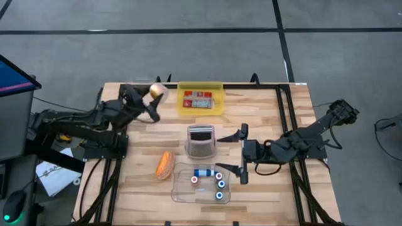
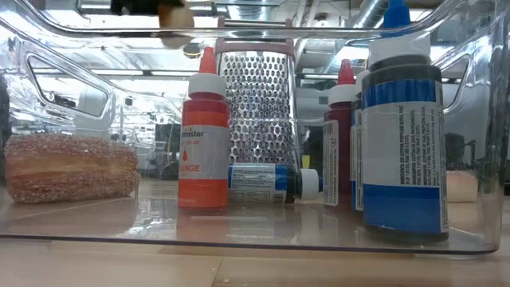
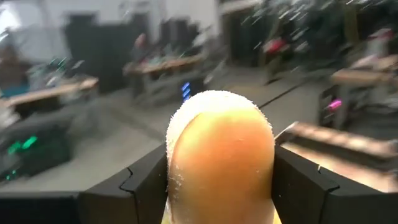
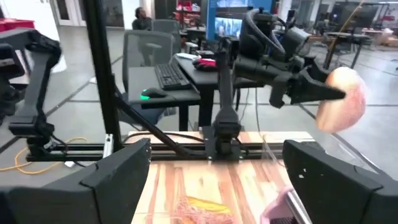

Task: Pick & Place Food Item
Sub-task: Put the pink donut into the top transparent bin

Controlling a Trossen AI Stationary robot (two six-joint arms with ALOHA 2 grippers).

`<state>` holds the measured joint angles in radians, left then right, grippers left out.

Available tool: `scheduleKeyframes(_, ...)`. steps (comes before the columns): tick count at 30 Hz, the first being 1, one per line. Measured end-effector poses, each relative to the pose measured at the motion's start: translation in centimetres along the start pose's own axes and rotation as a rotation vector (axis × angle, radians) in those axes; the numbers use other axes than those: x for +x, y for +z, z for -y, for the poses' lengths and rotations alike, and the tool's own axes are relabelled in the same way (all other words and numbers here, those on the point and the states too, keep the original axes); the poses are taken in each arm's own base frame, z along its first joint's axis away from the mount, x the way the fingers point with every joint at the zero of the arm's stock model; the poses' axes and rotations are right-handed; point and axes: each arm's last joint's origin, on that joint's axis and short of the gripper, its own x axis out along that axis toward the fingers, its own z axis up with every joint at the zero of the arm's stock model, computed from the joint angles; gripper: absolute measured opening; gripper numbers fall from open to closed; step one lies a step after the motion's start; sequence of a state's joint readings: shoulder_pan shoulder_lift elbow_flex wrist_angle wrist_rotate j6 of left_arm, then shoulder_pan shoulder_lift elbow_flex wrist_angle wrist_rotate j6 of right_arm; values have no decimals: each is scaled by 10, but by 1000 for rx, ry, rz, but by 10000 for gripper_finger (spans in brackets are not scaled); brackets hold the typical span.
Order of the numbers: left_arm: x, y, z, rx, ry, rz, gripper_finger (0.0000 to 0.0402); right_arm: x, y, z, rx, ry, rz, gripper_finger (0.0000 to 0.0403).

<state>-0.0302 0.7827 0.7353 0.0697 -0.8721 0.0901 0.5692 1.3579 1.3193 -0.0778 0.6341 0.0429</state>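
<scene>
Desk [image 1: 264,125]: wooden; a miss drops the food onto bare boards beside the yellow tray [image 1: 201,98].
Clear bin [image 1: 202,184]: holds dye bottles; the right hand [image 1: 233,152], fingers spread wide and empty, waits just beside it.
Left hand [image 1: 148,102]: clamped on the round bun [image 1: 156,90], raised near the tray's corner.
Risk: soft bun could squash, or slip if the arm swings.

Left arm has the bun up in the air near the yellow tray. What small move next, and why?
Probably draw the left gripper back to the left, away from the yellow tray. Its jaws are shut on the bun, held just off the tray's edge, not over it. The right gripper waits open by the clear bin.
</scene>
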Motion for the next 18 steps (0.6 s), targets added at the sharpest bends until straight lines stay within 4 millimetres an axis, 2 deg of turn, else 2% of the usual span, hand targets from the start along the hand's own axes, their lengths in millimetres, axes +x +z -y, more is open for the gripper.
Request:
scheduleKeyframes(4, 12, -16, -11, -7, 126, -111, 227, 1, -1, 0, 10, -3, -1, 354)
scheduleKeyframes(11, 46, -53, -31, -44, 359, -253, 227, 1, -5, 0, 27, -7, -41, 354)
scheduleKeyframes(18, 77, -82, -53, 10, 532, -378, 227, 1, -11, 1, 45, -15, -93, 354)
